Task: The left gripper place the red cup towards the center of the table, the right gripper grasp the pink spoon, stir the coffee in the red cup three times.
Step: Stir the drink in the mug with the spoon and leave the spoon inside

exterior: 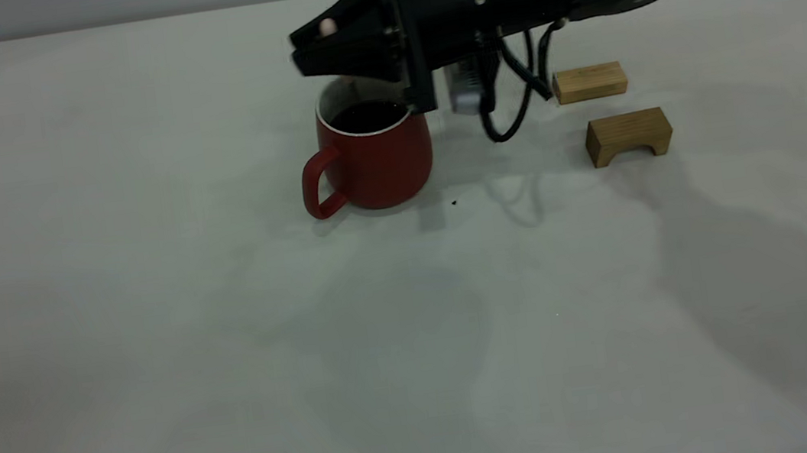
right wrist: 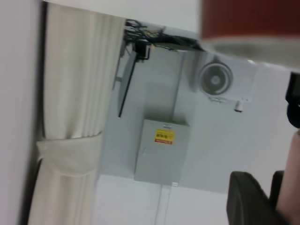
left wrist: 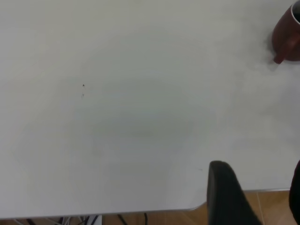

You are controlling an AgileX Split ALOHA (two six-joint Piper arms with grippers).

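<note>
The red cup (exterior: 372, 157) stands upright on the table (exterior: 154, 326), handle toward the left, with dark coffee (exterior: 367, 117) inside. My right gripper (exterior: 308, 47) reaches in level just above the cup's rim, shut on the pink spoon (exterior: 327, 26), whose handle end shows between the fingers. The spoon's lower part is mostly hidden behind the gripper. In the right wrist view the pink spoon's handle (right wrist: 291, 183) lies against a black finger (right wrist: 246, 199) under the cup (right wrist: 248, 18). My left gripper (left wrist: 260, 197) hangs open over the table's edge, far from the cup (left wrist: 287, 35).
Two tan wooden blocks lie right of the cup: a flat one (exterior: 589, 82) and an arch-shaped one (exterior: 629, 135). Black cables (exterior: 511, 101) dangle from the right arm between cup and blocks. A small dark speck (exterior: 454, 202) lies by the cup.
</note>
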